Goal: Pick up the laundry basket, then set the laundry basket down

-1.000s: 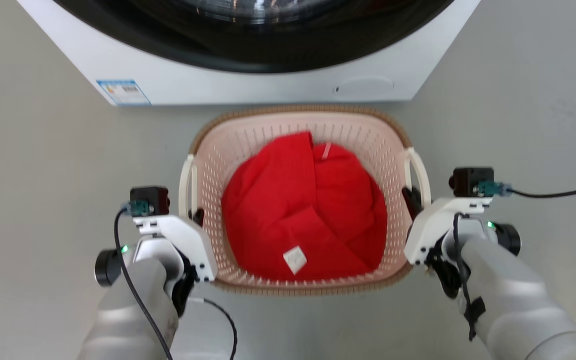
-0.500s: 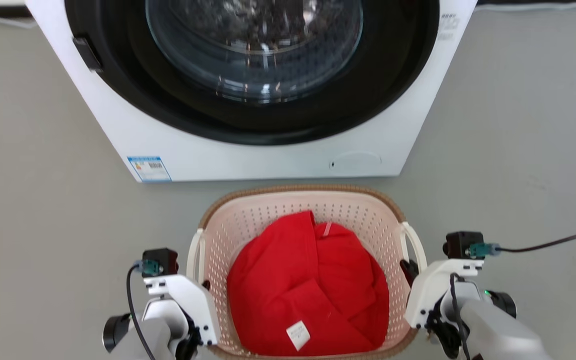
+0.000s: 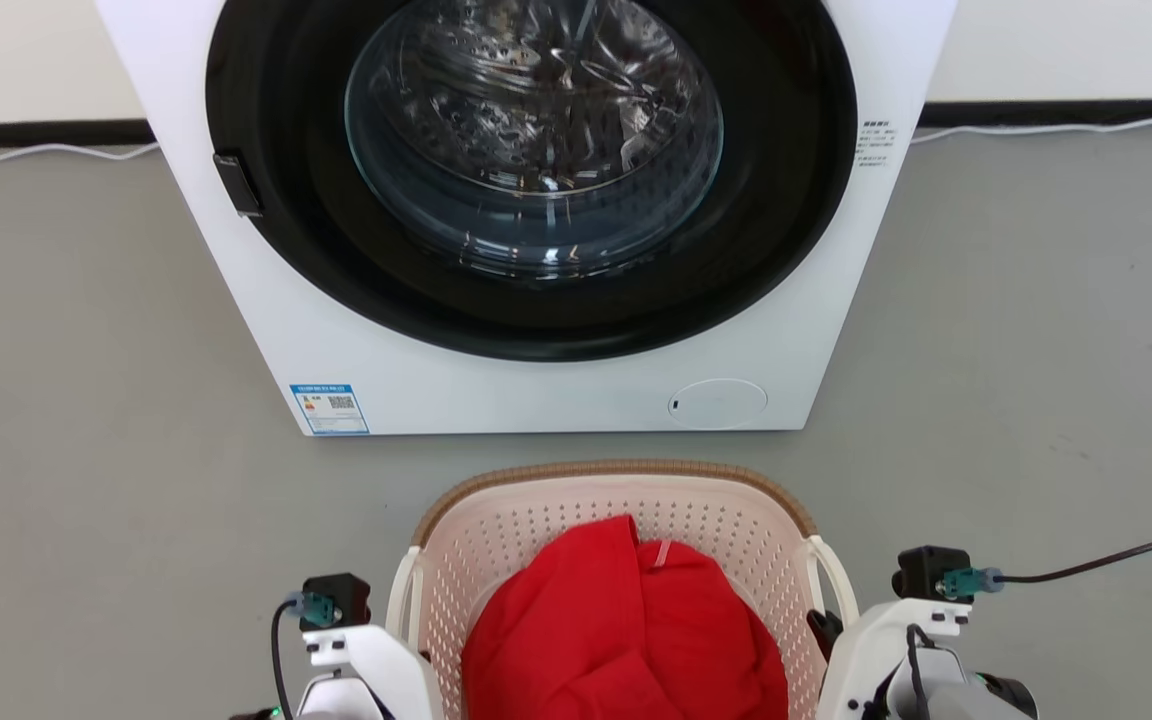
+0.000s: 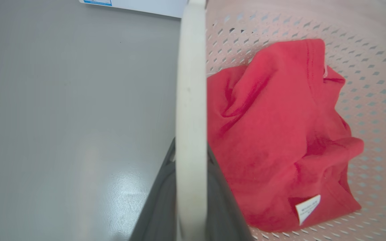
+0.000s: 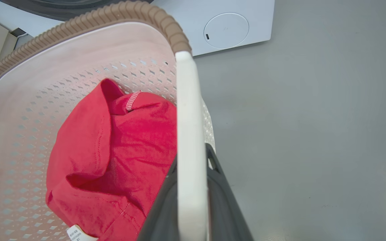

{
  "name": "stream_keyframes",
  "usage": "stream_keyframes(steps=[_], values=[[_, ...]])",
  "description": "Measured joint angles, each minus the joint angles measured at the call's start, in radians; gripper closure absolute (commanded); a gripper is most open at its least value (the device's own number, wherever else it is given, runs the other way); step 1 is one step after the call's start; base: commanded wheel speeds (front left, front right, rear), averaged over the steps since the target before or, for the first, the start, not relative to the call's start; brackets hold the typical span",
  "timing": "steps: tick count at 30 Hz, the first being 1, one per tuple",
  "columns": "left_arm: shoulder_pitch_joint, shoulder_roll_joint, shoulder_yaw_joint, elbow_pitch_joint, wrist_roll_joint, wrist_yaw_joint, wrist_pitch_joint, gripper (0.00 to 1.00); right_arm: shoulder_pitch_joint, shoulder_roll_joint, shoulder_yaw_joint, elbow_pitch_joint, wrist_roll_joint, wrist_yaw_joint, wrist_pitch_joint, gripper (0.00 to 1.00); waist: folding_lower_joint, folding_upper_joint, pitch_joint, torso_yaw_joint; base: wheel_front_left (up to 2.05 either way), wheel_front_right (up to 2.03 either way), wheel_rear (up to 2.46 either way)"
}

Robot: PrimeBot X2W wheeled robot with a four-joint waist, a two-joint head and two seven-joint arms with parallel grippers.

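1. Grey floor (image 3: 86, 400), smooth and faintly glossy, runs back to a pale wall with a dark skirting strip. A large white front-loading washing machine (image 3: 556, 400) with a round, black-framed glass door stands on it.
2. A small cream-white perforated plastic laundry basket (image 3: 616, 478), rounded-rectangular, lies low in the head view. It is between the two arms, in front of the machine and apart from it.
3. The left tool (image 4: 191, 147) is narrow, its two dark fingers clamped on either side of the white loop handle (image 4: 191, 83) on the basket's left side. The right tool (image 5: 193, 154) grips the matching right-hand handle (image 5: 188, 100) in the same way.
4. As for progress, both grasps look secure, so the pick-up is at least under way. The basket's base is hidden, but it has most likely left the floor. Setting the basket down and letting go of the handles is, by my reading, all yet to come.
5. The basket walls are thin moulded plastic pierced with rows of small diamond-shaped holes. The ribbed brown rim imitates weaving, and the handles are smooth, flat, rigid bands.
6. Inside the basket lies a crumpled red cloth garment (image 3: 626, 630), soft and matte, with stitched hems and a small white label. It looks light, so the load should hang fairly evenly between the two handles
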Motion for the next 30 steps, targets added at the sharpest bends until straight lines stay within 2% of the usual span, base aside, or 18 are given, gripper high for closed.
stream_keyframes(steps=[9, 30], values=[[0.052, 0.007, -0.030, -0.058, -0.039, 0.042, 0.036, 1.00, 0.012, 0.001, 0.010, 0.009, 0.006, 0.000, 0.014, 1.00, 0.0000, 0.0001, -0.029, -0.007, 0.00, 0.00, 0.00], [0.103, 0.028, -0.043, -0.180, -0.048, 0.089, 0.082, 1.00, 0.012, 0.001, 0.015, 0.020, 0.012, 0.000, 0.022, 1.00, 0.0000, 0.0001, -0.021, -0.008, 0.00, 0.00, 0.00]])
